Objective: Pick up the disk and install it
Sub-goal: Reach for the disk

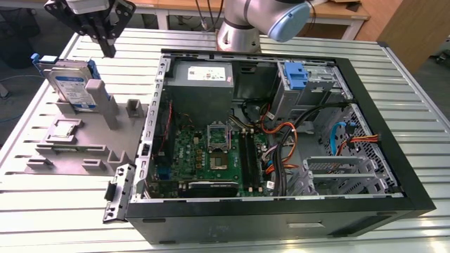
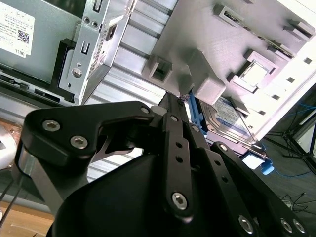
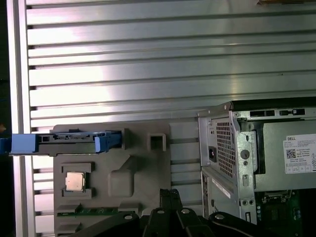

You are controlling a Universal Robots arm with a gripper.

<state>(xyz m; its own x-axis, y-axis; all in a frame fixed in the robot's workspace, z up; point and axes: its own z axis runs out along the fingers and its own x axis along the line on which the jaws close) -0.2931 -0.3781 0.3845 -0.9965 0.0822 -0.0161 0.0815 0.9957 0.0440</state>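
- Case (image 1: 267, 221): is laid open, and no labelled drive is seen fitted inside it, so installing is judged undone.
- Holder (image 1: 98, 145): is set just beside the case, on the exterior view's left.
- Gripper (image 1: 109, 51): is hung above the holder, outside the case. Its fingers (image 1: 107, 43) are pressed together and nothing is pinched.
- Disk (image 1: 72, 84): is stood upright in the holder's slot, apart from the case, near the gripper but untouched and not yet picked up.

Gripper (image 1: 109, 51) points downward — jaws closed together.
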